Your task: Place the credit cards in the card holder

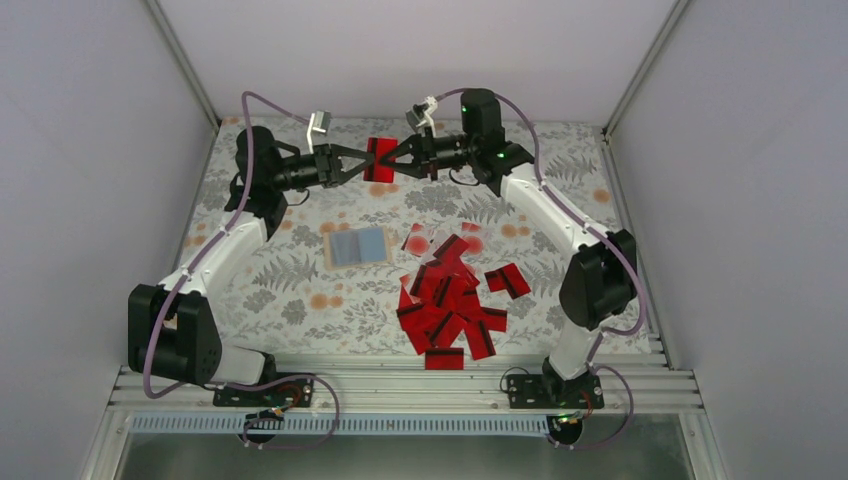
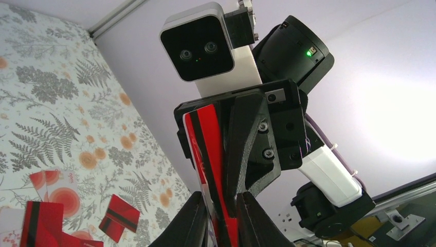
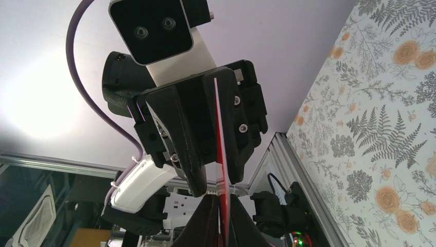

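Observation:
One red credit card (image 1: 380, 158) with a black stripe hangs in the air over the far middle of the table, between both grippers. My right gripper (image 1: 393, 158) is shut on its right edge; its wrist view shows the card (image 3: 220, 128) edge-on in my right gripper (image 3: 221, 216). My left gripper (image 1: 368, 160) straddles the opposite edge with its jaws narrow, a small gap still showing beside the card (image 2: 208, 149) inside my left gripper (image 2: 222, 216). The tan card holder (image 1: 358, 246) lies flat mid-table. A heap of red credit cards (image 1: 450, 300) lies right of it.
A flower-and-fern printed cloth (image 1: 300, 300) covers the table. White walls close in the back and both sides. Loose cards (image 2: 119, 216) lie below the raised grippers. An aluminium rail (image 1: 400, 385) with both arm bases runs along the near edge.

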`<state>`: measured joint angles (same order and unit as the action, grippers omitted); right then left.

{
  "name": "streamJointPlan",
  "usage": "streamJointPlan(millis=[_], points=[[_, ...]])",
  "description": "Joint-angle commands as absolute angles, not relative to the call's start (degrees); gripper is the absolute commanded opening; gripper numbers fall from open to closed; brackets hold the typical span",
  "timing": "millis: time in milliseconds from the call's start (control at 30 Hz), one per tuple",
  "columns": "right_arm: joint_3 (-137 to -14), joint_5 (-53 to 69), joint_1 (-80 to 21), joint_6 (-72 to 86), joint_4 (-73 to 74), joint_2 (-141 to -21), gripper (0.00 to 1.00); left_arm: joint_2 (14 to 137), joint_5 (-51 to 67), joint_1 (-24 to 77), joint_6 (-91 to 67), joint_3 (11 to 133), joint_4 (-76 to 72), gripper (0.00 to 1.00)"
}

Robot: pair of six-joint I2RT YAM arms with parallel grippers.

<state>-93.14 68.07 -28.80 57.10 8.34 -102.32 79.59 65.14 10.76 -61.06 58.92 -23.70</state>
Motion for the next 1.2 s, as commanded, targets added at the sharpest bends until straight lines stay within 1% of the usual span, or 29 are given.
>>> streamJointPlan(millis=[0,33,133,167,467,500,567,700,767,833,933,1067,1167], points=[[-96.4,69.9,-30.0,55.2,9.3,-103.5,0.04,78.7,66.4,10.8,-60.5,58.6,-23.5,0.16],[-96.7,70.0,-30.1,54.9,9.8,-103.7,0.04,78.7,66.3,10.7,-60.1,58.7,-22.9,0.15],[-97.3,70.0,-30.1,54.2,10.5,-104.0,0.04,78.5,66.3,10.7,-59.1,58.8,-21.3,0.04],[-97.4,69.9,-30.1,53.9,10.8,-104.1,0.04,78.4,66.0,10.7,-58.7,58.8,-20.6,0.03],[-98.8,67.9,-29.4,46.7,20.6,-104.7,0.04,76.0,59.8,10.4,-55.0,58.0,-13.1,0.02],[-98.8,67.8,-29.1,45.9,21.5,-104.7,0.06,75.5,58.7,10.4,-54.5,57.7,-12.0,0.02],[-98.6,67.0,-28.0,43.7,24.4,-104.5,0.14,74.6,56.1,9.9,-53.1,57.2,-8.6,0.02],[-96.2,63.6,-25.4,38.9,29.7,-103.2,0.42,72.1,49.8,9.2,-50.4,54.9,-2.0,0.02],[-93.8,62.0,-24.2,37.0,31.1,-102.4,0.51,71.1,47.0,9.1,-49.2,53.5,0.8,0.02],[-90.9,60.9,-23.4,36.0,31.1,-101.6,0.54,70.3,44.0,9.1,-47.5,52.3,4.1,0.03],[-87.1,58.4,-23.2,34.6,31.6,-101.1,0.55,70.3,39.0,9.1,-44.7,51.0,10.6,0.02],[-82.7,57.7,-23.3,34.5,29.9,-100.8,0.54,72.8,38.9,9.1,-41.8,48.4,13.3,0.02],[-81.0,56.7,-23.4,33.6,29.7,-101.2,0.54,75.4,36.3,9.1,-37.5,48.7,18.4,0.02]])
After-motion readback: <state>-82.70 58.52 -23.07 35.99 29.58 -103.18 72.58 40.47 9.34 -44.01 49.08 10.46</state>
